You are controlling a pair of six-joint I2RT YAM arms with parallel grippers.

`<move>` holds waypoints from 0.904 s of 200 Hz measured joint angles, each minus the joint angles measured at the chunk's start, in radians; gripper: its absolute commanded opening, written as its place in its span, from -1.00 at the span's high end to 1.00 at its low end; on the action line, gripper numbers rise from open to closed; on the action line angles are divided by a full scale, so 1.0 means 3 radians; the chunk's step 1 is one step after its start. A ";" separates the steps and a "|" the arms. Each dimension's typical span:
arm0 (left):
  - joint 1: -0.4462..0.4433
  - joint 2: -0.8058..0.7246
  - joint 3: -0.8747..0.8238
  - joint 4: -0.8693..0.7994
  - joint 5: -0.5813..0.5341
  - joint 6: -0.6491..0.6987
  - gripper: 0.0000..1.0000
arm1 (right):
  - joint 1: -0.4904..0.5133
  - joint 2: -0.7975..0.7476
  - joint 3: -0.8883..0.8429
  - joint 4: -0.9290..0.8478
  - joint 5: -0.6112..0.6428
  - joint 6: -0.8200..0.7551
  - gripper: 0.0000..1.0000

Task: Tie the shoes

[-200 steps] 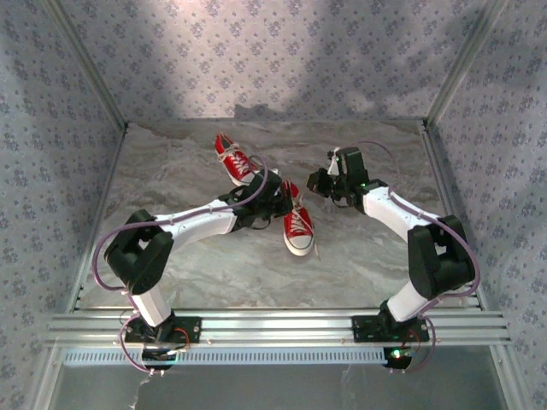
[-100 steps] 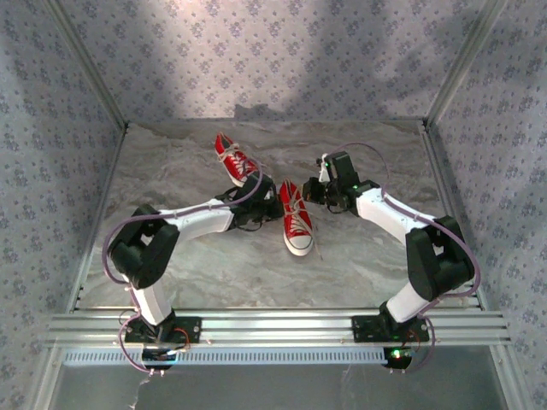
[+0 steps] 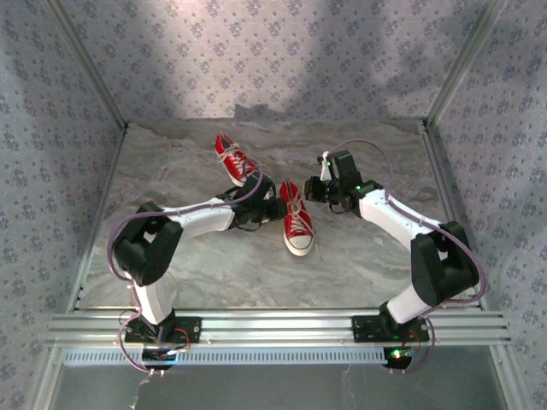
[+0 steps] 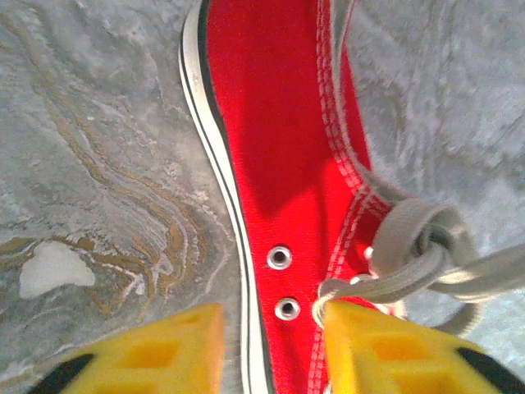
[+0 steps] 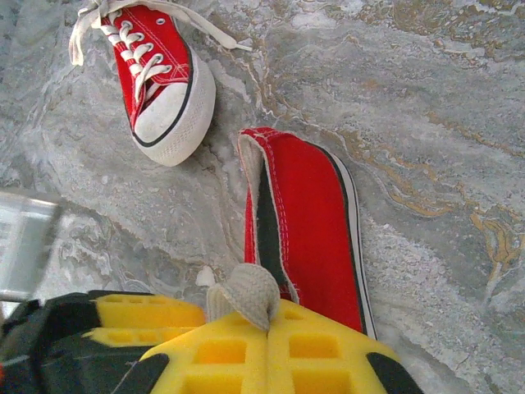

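Three sides were closed in by blue-grey walls (image 3: 51,128) printed with small sprigs, a soft patch of light (image 3: 214,34) thrown across the back one. Below, a grey marbled tabletop (image 3: 222,273) was bordered nearside by aluminium rails (image 3: 273,323).

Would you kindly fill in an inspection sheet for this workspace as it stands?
Surface: marbled grey table, flat, no spill seen.
Job's things: near shoe lies between the grippers; far shoe lies apart behind it, lace ends trailing.
Clutter: nothing seen.
Grippers: left gripper open, its fingers either side of the near shoe's eyelet side; right gripper shut on that shoe's lace.
Cables: purple cables loop along both arms.
Surroundings: patterned fabric walls on three sides; aluminium rail at the near edge.
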 measured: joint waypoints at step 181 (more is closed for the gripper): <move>-0.0262 0.0028 0.0184 0.0175 0.0097 -0.0244 0.58 | 0.0000 0.0000 -0.0041 0.0009 0.0000 0.0004 1.00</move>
